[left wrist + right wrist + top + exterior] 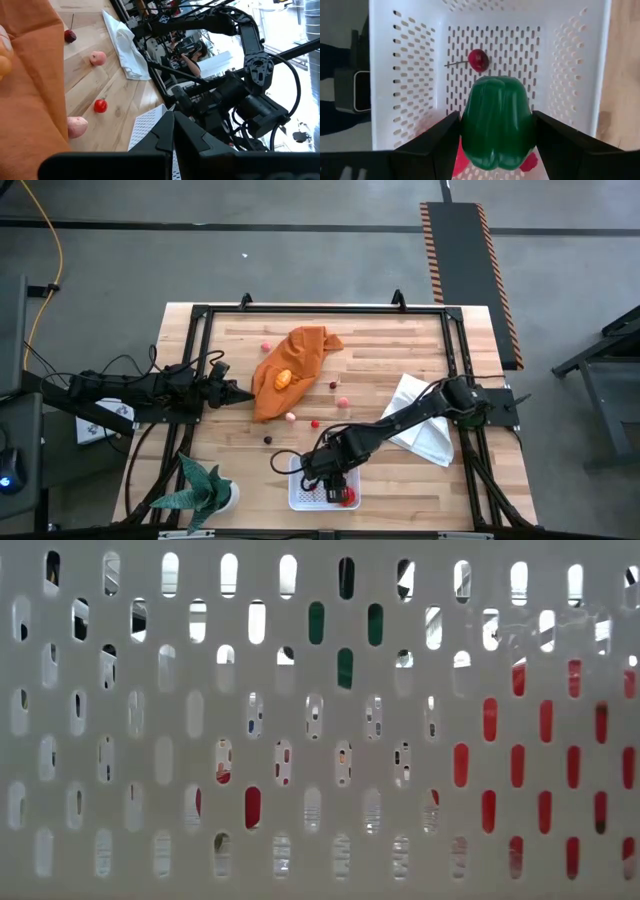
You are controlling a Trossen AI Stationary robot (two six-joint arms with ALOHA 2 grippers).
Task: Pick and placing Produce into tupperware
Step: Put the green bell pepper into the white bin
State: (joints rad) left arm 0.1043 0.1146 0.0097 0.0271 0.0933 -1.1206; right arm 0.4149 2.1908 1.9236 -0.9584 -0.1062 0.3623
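Observation:
The tupperware (298,495), a white perforated basket, stands at the table's near edge, and its wall (150,740) fills the low view. Inside lie a cherry (478,59) and red pieces (347,498). My right gripper (335,480) is over it, shut on a green toy pepper (496,125), which shows through the wall's holes (345,665). More produce lies loose on the wood: pink pieces (343,402) (291,417), a red one (314,423), a dark one (268,439). My left gripper (240,394) waits shut and level at the table's left. My right gripper pinches the pepper by its two opposite sides (467,125) between its two fingers (435,137). The fingers come steeply from above, slanting down into the tupperware. The pepper is lifted clear, above the basket's floor and the red pieces there.
An orange cloth (290,365) with an orange piece (284,377) on it lies at the table's middle. A white folded cloth (425,420) lies at the right under my right arm. A green toy plant (205,485) stands at the near left corner.

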